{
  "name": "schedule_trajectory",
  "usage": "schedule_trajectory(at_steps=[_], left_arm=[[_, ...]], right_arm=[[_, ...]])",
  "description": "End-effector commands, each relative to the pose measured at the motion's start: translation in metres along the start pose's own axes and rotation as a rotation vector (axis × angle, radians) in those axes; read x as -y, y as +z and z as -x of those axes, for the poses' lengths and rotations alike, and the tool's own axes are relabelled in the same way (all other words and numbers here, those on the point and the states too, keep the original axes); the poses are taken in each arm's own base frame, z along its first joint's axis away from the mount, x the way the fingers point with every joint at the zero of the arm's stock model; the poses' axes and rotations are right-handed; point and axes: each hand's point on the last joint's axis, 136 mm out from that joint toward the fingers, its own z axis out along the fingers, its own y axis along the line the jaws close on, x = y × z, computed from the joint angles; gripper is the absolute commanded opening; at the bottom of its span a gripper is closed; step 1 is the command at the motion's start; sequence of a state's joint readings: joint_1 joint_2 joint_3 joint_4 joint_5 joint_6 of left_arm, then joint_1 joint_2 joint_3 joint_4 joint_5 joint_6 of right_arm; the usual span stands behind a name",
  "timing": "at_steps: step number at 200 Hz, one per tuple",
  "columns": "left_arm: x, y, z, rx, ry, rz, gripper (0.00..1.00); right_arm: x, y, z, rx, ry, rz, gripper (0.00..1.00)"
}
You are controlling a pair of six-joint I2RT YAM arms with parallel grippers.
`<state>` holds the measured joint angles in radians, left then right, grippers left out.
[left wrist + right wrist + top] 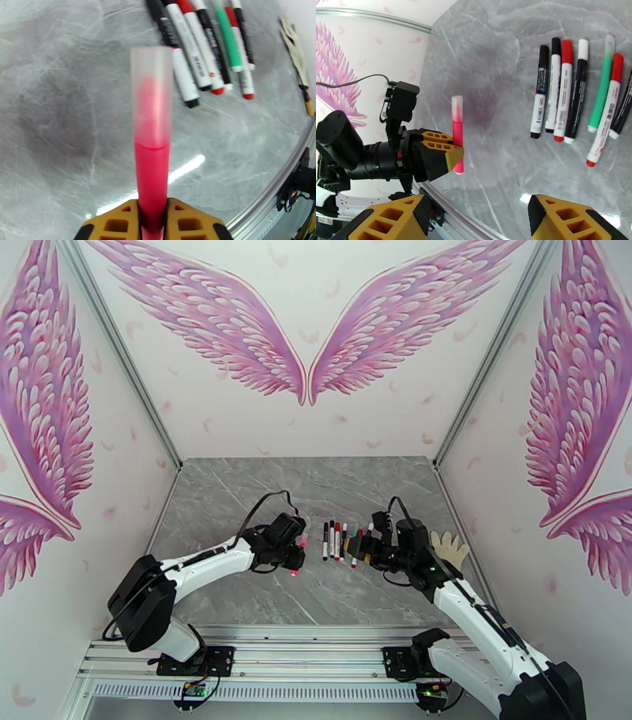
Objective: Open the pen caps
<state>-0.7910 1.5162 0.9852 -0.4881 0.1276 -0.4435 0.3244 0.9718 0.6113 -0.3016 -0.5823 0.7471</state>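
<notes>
Small dark print is running along the white plastic barrels of the slim marker pens (196,59) lying on the grey marble-look table (59,118), but it is showing too blurred to read.

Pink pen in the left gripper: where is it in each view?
Top external: pink pen left of centre, in the left gripper.
Left wrist: centre, rising from the bottom edge.
Right wrist: left of centre.
Shared landmark: row of pens right of it.
</notes>
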Motion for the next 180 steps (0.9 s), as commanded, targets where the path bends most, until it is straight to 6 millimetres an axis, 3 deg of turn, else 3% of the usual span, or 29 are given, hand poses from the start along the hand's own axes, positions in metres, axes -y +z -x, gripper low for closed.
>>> schedule_trajectory(at_steps=[1, 77, 180], left_arm=[[0.022, -0.017, 0.007, 0.078, 0.074, -0.103, 0.19], [0.039, -0.024, -0.009, 0.077, 0.156, -0.143, 0.19], [0.055, -0.022, -0.007, 0.061, 0.183, -0.185, 0.18]], right_arm=[[-0.017, 0.003, 0.010, 0.016, 0.043, 0.013, 0.66], [-0.053, 0.037, 0.013, -0.042, 0.047, 0.103, 0.57], [-0.062, 0.081, 0.009, -0.134, 0.035, 0.114, 0.48]])
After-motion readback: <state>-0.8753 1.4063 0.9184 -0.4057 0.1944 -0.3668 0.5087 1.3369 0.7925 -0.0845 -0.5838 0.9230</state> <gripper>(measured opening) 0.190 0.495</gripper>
